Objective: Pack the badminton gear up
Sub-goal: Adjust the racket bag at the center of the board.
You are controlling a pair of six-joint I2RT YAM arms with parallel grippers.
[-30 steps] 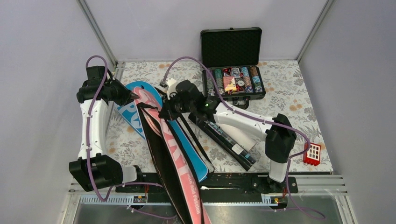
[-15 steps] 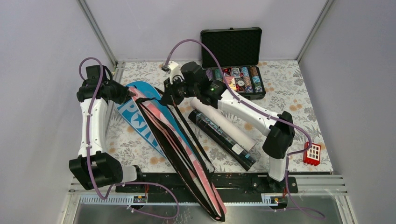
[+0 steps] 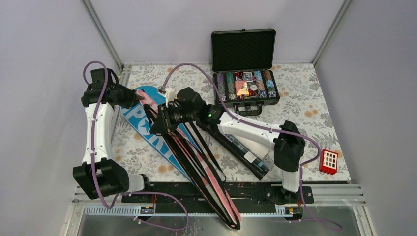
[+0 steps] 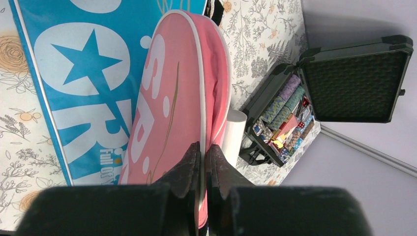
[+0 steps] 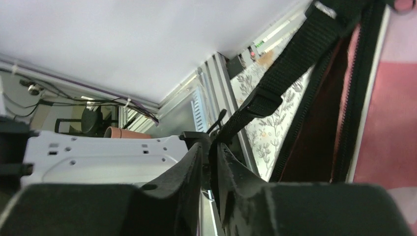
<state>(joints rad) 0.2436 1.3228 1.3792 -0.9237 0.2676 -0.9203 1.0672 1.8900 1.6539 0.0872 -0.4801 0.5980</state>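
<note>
A flowered cloth covers the tabletop, which sits in a booth of plain grey walls framed by bare metal posts. The left arm rises from its base at the near left, bends at the elbow and turns inward. Its left claw is pinched shut on the white-piped rim of the pink cover at the rounded head end. That cover is soft, racket-shaped fabric with large pale lettering. It is held up above the blue cover, which is flat on the cloth and printed with a white star and letters. From the head, the pink cover narrows into a long handle sleeve that slants toward the near edge and overhangs the black rail where the arms are bolted. Its side gapes along a black zip, showing a dark lining. The right arm stretches low and leftward across the middle of the tabletop. The right claw is at the gaping side, its fingers closed to a narrow slit with the black strap of woven webbing running down between them. Under that arm lies a long dark tube, and a smooth white tube lies beside it. At the far edge a black case stands open with a ribbed foam lid above rows of coloured chips. A small red block with white squares sits near the right corner.
</note>
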